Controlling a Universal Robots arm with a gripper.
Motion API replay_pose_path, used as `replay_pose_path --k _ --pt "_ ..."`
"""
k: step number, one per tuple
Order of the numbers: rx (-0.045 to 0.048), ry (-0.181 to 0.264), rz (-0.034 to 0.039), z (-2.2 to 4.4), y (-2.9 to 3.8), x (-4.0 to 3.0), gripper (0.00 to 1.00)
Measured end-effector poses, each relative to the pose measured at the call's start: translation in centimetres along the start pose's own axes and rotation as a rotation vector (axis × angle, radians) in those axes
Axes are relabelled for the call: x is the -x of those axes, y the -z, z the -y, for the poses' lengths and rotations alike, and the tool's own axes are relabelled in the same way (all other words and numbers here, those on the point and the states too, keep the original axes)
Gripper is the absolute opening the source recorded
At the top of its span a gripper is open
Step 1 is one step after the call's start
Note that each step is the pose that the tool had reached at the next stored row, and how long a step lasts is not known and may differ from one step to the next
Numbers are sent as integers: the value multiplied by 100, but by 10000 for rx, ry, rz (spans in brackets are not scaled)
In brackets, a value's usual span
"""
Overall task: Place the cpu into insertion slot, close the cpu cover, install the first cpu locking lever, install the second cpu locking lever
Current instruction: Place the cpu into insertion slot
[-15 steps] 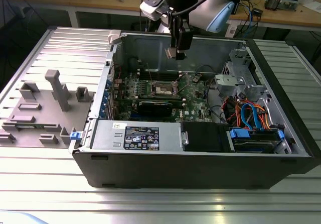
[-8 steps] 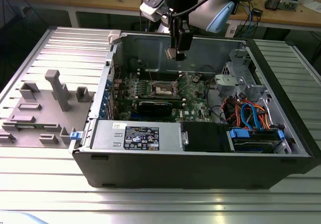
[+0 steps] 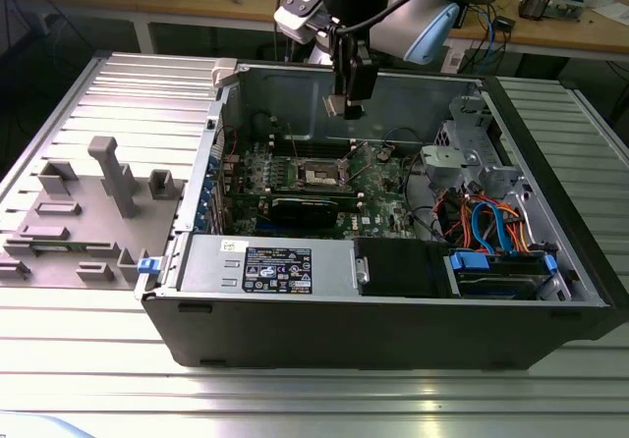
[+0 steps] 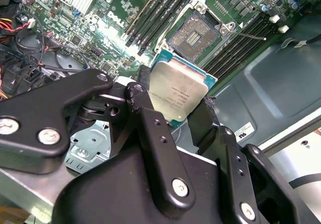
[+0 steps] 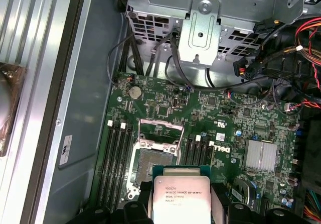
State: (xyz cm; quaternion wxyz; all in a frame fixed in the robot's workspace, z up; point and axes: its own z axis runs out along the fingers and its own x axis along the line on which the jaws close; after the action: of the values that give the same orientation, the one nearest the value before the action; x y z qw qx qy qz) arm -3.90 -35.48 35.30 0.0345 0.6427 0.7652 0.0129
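**Surface**: a ribbed metal surface carries the open computer case.

**Board:** the green circuit board lies flat on the case floor.

**Hand**: it hangs above the board and is clamped on the cpu, one finger on each of two opposite edges. The metal top faces both wrist cameras.

**Insertion slot**: it is open and bare between the memory slots. The cpu is held clear above it and is not seated.

**Cpu cover**: it appears swung up at the slot's far edge.

**Judgement:** the placing step is in hand.
- Keep the chip level.
- Square its corners to the silvery rim before descending.
- Come straight down, since any sideways drag risks the contacts.
- Keep the grip on the edges alone.
- Loosen the grip only once the chip sits flat within the rim.
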Motion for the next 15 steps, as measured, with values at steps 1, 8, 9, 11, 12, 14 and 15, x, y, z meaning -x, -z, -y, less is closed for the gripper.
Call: replay_pose_path --k 1,8,9,11,12,14,15 --pt "0 0 0 0 0 0 54" --pt "13 -3 7 1 -11 -2 54" --pt "13 -21 10 2 -17 -7 54" --pt "10 -153 17 0 -38 -13 54" --pt "3 -302 28 1 -51 -14 54" --pt "-9 -646 50 3 -81 -16 54" --pt "-13 -756 58 4 -93 -16 54"
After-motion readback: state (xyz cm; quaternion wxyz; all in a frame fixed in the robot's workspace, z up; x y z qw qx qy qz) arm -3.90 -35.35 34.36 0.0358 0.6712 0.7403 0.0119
